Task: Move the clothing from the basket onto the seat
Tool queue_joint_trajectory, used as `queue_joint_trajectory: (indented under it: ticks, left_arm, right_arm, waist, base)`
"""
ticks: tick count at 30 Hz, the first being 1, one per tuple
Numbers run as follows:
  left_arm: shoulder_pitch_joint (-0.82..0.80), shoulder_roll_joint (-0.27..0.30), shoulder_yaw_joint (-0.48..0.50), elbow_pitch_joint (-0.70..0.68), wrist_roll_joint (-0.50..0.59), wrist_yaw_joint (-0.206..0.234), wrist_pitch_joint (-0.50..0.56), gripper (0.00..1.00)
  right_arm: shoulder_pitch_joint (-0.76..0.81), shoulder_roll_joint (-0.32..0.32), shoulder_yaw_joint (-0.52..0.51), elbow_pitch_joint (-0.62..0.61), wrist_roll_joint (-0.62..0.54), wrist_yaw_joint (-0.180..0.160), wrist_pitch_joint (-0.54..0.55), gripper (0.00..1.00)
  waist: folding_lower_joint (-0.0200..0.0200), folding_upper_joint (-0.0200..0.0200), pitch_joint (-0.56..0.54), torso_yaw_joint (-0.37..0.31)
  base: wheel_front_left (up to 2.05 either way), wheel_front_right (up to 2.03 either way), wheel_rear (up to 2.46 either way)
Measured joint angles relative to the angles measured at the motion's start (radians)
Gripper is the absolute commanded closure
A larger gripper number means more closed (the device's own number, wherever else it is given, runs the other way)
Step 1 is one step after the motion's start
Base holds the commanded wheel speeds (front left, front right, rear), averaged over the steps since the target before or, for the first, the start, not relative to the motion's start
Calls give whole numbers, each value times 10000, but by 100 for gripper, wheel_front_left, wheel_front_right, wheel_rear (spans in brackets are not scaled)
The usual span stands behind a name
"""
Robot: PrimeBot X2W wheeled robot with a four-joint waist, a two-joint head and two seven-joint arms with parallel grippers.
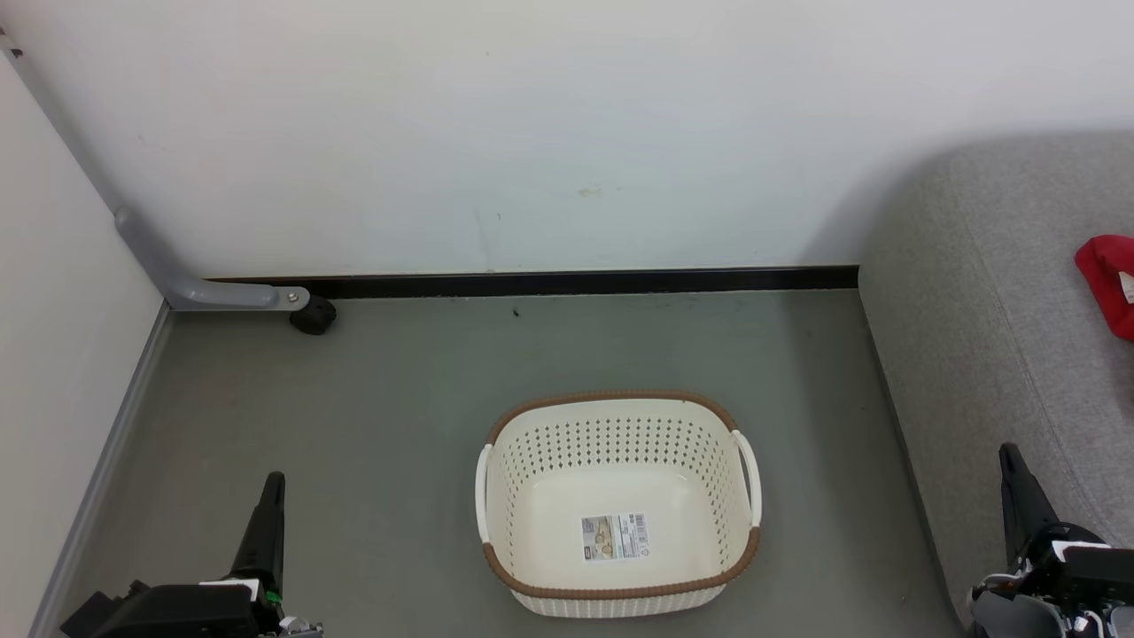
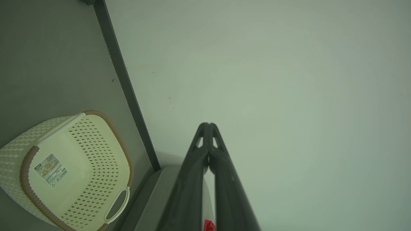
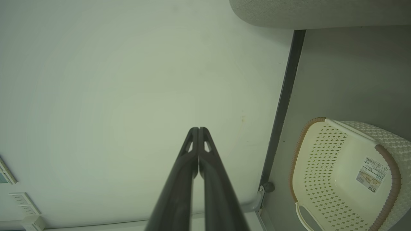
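In the head view, the basket (image 1: 611,443) stood upright on the grey floor (image 1: 399,399) at about 6 o'clock, its brown rim (image 1: 620,396) facing up. Its bare cream bottom showed a printed label (image 1: 615,537). The white handles sat at the basket's 3 and 9 o'clock sides.

The red clothing (image 1: 1109,282) lay on the light grey seat (image 1: 974,337) at the 3 o'clock edge of that view, cut off by the frame and well apart from the basket. The seat ran from 2 o'clock down to 5 o'clock, just beside the basket's right side but not touching it.

The left gripper (image 1: 275,480) rose at 7 o'clock over the floor, well apart from the basket. In the left wrist view its two dark fingers (image 2: 208,125) met at the tips, closed on nothing and pointing at the white wall (image 2: 273,80). The basket (image 2: 93,154) appeared at 8 o'clock there, and a sliver of red (image 2: 209,225) showed at 6 o'clock.

The right gripper (image 1: 1009,454) stood at 4 o'clock against the seat's front edge; whether it touched the fabric could not be told. In the right wrist view its fingers (image 3: 199,129) were likewise pressed together and held nothing, with the basket (image 3: 321,160) at 4 o'clock and the seat (image 3: 321,12) at 1 o'clock.

A black baseboard (image 1: 576,283) ran along the wall's foot, and a grey metal leg with a black caster (image 1: 312,315) stood at 9 o'clock.
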Motion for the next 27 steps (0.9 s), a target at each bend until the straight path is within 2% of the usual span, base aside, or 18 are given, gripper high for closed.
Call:
queue_joint_trajectory:
  ticks: [27]
  left_arm:
    - [0, 0, 0, -2, 0, 0, 0, 100]
  right_arm:
    - [0, 0, 0, 0, 2, 0, 0, 100]
  waist:
    - [0, 0, 0, 0]
  base:
    - [0, 0, 0]
